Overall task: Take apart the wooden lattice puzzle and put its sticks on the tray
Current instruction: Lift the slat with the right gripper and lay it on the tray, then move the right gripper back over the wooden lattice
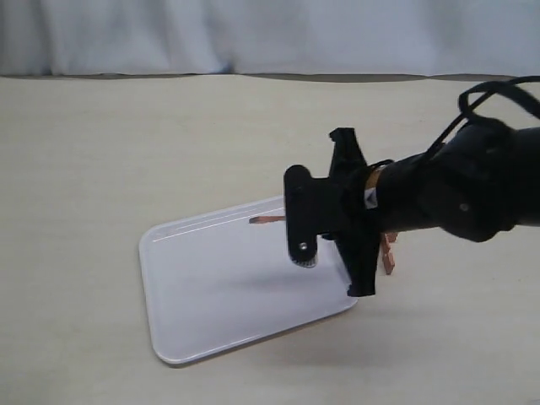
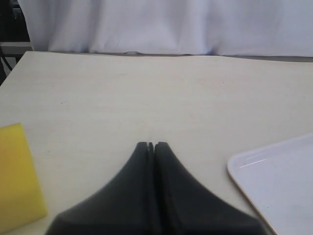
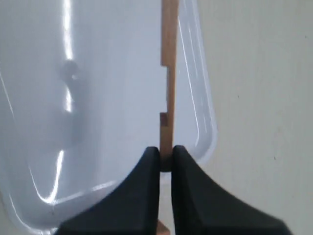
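My right gripper point(image 1: 292, 218) point(image 3: 166, 152) is shut on the end of one notched reddish-brown stick point(image 1: 267, 219) point(image 3: 169, 73). It holds the stick just above the far right part of the white tray point(image 1: 219, 287) point(image 3: 98, 107), near the rim. Whether the stick touches the tray I cannot tell. More reddish-brown wood point(image 1: 388, 253), what shows of the lattice puzzle, lies on the table right of the tray, mostly hidden behind the right arm. My left gripper point(image 2: 150, 145) is shut on nothing above bare table, and it is out of the exterior view.
In the left wrist view a yellow block point(image 2: 17, 178) lies on the table and a corner of the tray point(image 2: 281, 178) shows. A white curtain point(image 1: 270, 34) backs the beige table point(image 1: 126, 143).
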Motion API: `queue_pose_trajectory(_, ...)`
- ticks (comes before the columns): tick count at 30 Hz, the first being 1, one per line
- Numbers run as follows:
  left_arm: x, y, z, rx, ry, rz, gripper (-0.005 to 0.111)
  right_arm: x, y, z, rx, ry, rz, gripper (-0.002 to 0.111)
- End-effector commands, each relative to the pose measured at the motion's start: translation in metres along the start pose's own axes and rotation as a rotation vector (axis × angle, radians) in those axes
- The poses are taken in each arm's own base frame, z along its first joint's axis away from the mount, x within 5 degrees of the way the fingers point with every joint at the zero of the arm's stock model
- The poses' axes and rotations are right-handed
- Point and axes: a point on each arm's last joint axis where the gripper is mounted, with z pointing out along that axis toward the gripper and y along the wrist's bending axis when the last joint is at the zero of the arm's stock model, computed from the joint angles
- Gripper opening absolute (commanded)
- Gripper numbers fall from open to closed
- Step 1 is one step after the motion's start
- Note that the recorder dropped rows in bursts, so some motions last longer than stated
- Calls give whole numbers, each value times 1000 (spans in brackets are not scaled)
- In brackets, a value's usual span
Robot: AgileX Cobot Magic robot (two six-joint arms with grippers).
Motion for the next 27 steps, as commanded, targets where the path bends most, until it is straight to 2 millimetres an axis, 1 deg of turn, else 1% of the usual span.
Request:
queue_pose_trajectory(1,0,0,0,1,-11,1,0,-32,6,9,-7,-69,37,4)
queue_pose_trajectory(6,0,0,0,1,-11,1,0,-68,19,31,-70,-98,117,4)
queue_pose_trajectory(8,0,0,0,1,-11,1,0,-78,23,40,-110,-77,157,4)
queue_pose_trajectory(10,0,0,0,1,-11,1,0,-83,23,46,-130,-58,181,4)
queue_pose_trajectory(12,0,0,0,1,-11,1,0,-84,24,53,-148,-34,243,4)
queue_pose_trajectory(14,0,0,0,1,-11,1,0,-83,25,56,-164,3,246,5)
queue_pose_trajectory(17,0,0,0,1,-11,1,0,-79,26,57,-175,39,209,5)
queue_pose_trajectory(23,0,0,0,1,-9,-2,0,-76,29,56,-198,78,235,6)
queue_pose_trajectory(25,0,0,0,1,-9,-2,0,-76,29,56,-199,80,237,11)
queue_pose_trajectory(27,0,0,0,1,-9,-2,0,-76,29,56,-201,82,237,21)
